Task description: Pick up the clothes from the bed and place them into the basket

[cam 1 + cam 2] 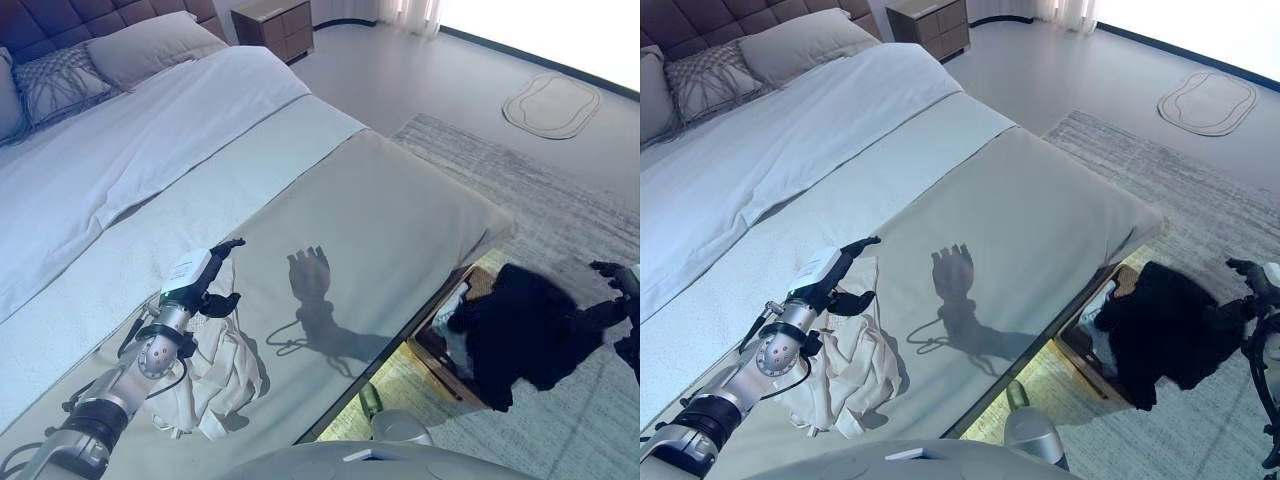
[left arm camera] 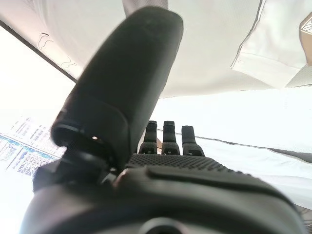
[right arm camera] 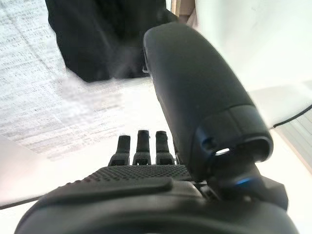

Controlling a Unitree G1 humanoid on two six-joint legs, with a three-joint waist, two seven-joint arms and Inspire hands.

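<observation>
A crumpled white garment (image 1: 222, 372) lies on the beige cover near the bed's foot end (image 1: 380, 210). My left hand (image 1: 205, 282) is over its far edge with fingers straight, open and empty. The white cloth shows past the fingers in the left wrist view (image 2: 273, 44). A basket (image 1: 434, 352) stands on the floor against the bed's foot. A black garment (image 1: 525, 330) is draped over it, with lighter clothes inside. My right hand (image 1: 622, 283) is just right of the black garment, fingers straight and open. The black garment shows past it in the right wrist view (image 3: 97, 39).
Pillows (image 1: 150, 45) and a white duvet (image 1: 150, 130) cover the head of the bed. A wooden nightstand (image 1: 275, 25) stands beyond it. A grey rug (image 1: 560, 200) lies under the basket, and an oval mat (image 1: 552, 103) lies on the floor further off.
</observation>
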